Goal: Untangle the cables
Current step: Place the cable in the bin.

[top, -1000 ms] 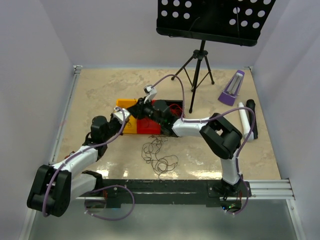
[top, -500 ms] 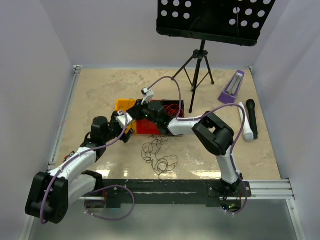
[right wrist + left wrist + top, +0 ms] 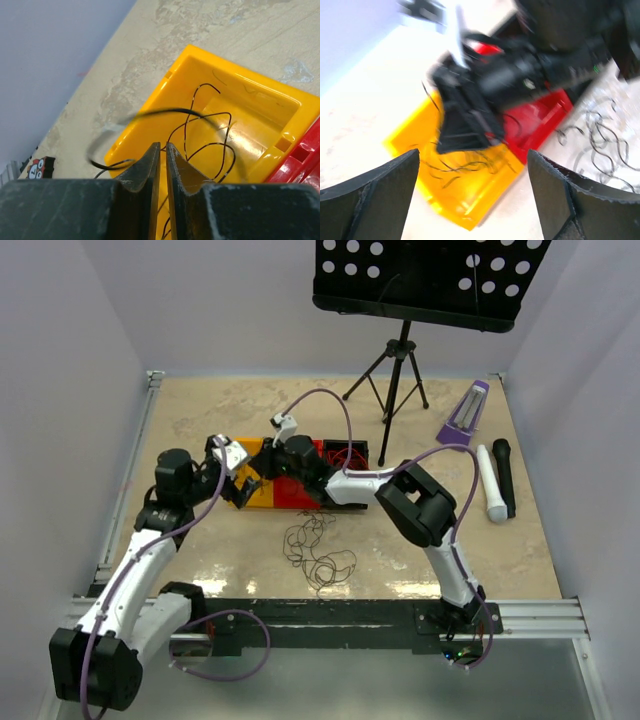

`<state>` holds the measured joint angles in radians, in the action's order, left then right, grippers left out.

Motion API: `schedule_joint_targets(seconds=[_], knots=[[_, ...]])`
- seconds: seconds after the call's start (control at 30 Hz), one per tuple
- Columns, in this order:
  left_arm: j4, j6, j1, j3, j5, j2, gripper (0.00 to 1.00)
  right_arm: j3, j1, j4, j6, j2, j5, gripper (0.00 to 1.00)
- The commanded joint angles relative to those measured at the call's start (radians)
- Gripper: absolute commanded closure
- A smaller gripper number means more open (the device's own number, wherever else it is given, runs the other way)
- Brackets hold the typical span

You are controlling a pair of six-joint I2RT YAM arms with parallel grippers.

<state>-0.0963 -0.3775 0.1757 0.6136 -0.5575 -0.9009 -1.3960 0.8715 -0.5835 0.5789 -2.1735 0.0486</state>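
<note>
A loose tangle of dark cables lies on the table in front of a yellow tray and a red tray. More thin dark cables rest inside the yellow tray. My right gripper hangs over that tray, its jaws pressed together on a dark cable whose blurred loop arcs past the tips. My left gripper sits at the yellow tray's left side, open wide and holding nothing. Dark strands lie in the tray ahead of it.
A black tray holding red cables adjoins the red tray at the back right. A music stand's tripod stands behind. A purple metronome, a white microphone and a black microphone lie at the right.
My left gripper has opened wide and risen. My right gripper has moved down above the yellow tray.
</note>
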Motion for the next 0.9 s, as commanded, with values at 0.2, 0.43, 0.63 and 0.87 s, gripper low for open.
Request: schedule_joint_targets(seconds=[0.2,0.43,0.63,0.87], knots=[[0.25,0.195,-0.081,-0.001,-0.031,-0.022,0.1,-0.025,0.011,0.014,-0.045,0.001,0.042,0.86],[0.394,0.153,-0.082,-0.029,0.005,-0.17,0.19,0.006,0.012,0.002,-0.056,0.041,0.053,0.85],[0.52,0.167,-0.082,-0.043,0.159,-0.205,0.45,0.083,0.014,-0.03,-0.041,0.113,0.068,0.84],[0.512,0.264,-0.105,-0.028,0.206,-0.184,0.69,0.163,0.011,-0.038,-0.037,0.218,0.109,0.62]])
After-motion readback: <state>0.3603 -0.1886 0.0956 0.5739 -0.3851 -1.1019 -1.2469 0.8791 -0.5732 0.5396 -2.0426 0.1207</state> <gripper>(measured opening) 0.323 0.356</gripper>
